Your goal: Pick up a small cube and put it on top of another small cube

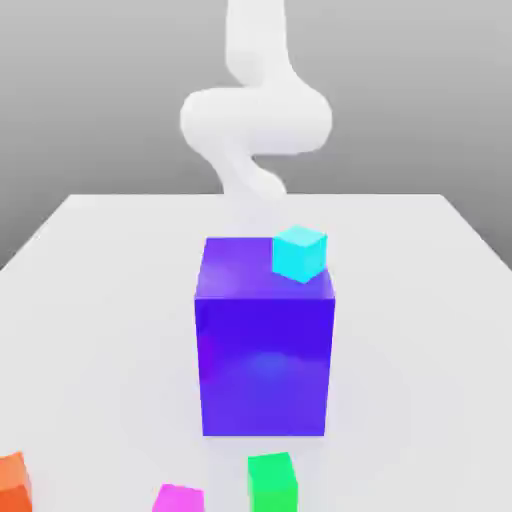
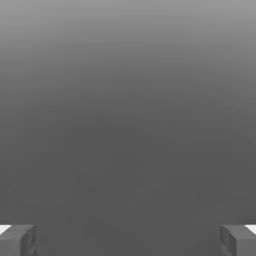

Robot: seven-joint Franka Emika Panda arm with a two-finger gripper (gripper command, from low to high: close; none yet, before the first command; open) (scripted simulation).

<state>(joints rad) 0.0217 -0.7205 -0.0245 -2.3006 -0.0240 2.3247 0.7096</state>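
Observation:
The small magenta-pink cube (image 1: 178, 498) lies on the white table (image 1: 90, 270) at the near edge, between an orange cube (image 1: 13, 482) and a green cube (image 1: 272, 482). A cyan cube (image 1: 299, 252) rests on the top of the big blue-violet block (image 1: 264, 350), at its far corner toward the exterior view's right. The white arm (image 1: 255, 120) curls above the table's far side, behind the block. In the hand view my gripper (image 2: 128, 240) is open: its fingertips (image 2: 17, 240) stand wide apart with nothing between them, facing plain grey background.
The big blue-violet block stands in the middle of the table, between the arm and the three small cubes at the near edge. Bare white tabletop runs along both sides of the block.

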